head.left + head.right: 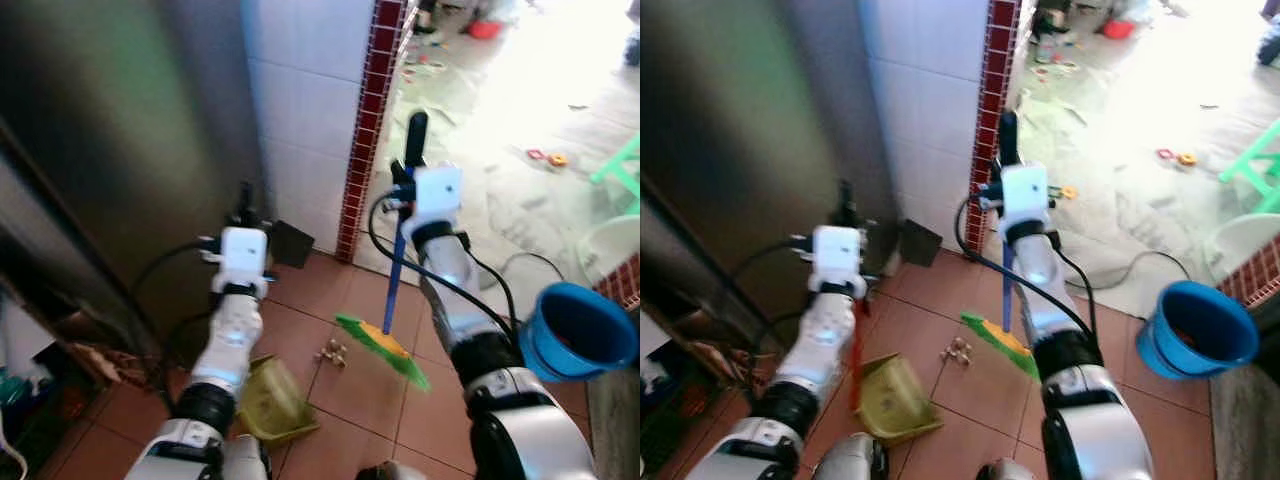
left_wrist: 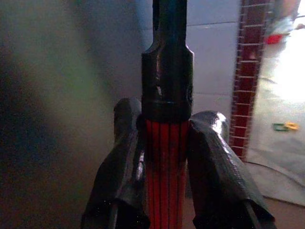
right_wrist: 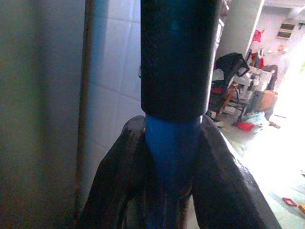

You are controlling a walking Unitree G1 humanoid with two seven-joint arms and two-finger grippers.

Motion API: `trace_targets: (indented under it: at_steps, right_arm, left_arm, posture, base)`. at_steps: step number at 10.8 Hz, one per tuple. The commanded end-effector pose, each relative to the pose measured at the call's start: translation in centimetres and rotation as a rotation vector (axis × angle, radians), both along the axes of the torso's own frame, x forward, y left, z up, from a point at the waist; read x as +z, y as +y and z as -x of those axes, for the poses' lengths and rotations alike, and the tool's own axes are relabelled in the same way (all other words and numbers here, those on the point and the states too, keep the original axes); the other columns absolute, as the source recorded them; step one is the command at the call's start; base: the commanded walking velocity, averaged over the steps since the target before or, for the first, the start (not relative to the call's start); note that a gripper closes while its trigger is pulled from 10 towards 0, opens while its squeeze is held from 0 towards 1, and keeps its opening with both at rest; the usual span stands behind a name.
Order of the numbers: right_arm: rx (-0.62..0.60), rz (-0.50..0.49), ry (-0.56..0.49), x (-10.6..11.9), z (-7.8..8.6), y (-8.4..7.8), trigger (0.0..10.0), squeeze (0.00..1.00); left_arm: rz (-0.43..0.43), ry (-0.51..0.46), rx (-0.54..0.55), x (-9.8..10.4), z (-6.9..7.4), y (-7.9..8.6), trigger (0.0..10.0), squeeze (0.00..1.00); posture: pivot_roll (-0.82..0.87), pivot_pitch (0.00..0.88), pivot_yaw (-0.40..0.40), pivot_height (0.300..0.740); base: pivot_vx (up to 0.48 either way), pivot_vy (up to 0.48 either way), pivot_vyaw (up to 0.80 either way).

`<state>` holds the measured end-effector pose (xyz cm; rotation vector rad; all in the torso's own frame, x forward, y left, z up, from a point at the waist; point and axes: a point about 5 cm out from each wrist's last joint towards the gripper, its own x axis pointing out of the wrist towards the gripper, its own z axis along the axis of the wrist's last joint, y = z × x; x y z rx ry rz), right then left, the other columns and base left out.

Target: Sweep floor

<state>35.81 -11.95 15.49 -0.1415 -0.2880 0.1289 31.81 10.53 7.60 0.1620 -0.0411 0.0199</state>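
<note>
My right gripper is shut on the blue handle of a broom. Its green and yellow bristle head rests on the terracotta tile floor. My left gripper is shut on the red handle of a yellow-green dustpan, which sits on the tiles below my left arm. A small pile of tan debris lies on the floor between the dustpan and the bristles.
A grey metal door and a white tiled wall with a red brick-pattern edge stand ahead. A blue bucket sits at the right. Beyond the wall lies a bright littered marble-patterned floor. A black cable runs along there.
</note>
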Motion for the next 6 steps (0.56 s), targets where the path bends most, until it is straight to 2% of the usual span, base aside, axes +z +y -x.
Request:
trace_targets:
  at_steps: [1,2,4,6]
  right_arm:
    - [0.009,-0.019,-0.043,1.5,-0.5,0.8,10.0,0.00]
    - [0.015,-0.071,-0.021,1.6,-0.4,1.4,10.0,0.00]
    - [0.049,-0.165,0.072,0.0,0.2,2.9,10.0,0.00]
    - [0.085,-0.238,0.138,-0.6,0.5,4.2,10.0,0.00]
  left_arm:
    - [0.033,-0.018,-0.025,0.6,-0.6,-0.4,10.0,0.00]
    - [0.017,-0.005,-0.046,0.5,-0.6,-0.9,10.0,0.00]
    - [0.008,0.032,-0.084,-0.1,-0.5,-2.3,10.0,0.00]
    - [0.027,0.056,-0.122,-0.4,-0.5,-3.2,10.0,0.00]
  posture:
    - [-0.05,0.051,-0.053,0.740]
    - [-0.05,0.064,-0.050,0.740]
    - [-0.07,0.108,-0.044,0.740]
    - [-0.08,0.131,-0.040,0.740]
  base:
    - [0.000,0.000,0.00]
    - [0.000,0.000,0.00]
    - [0.000,0.000,0.00]
    - [0.000,0.000,0.00]
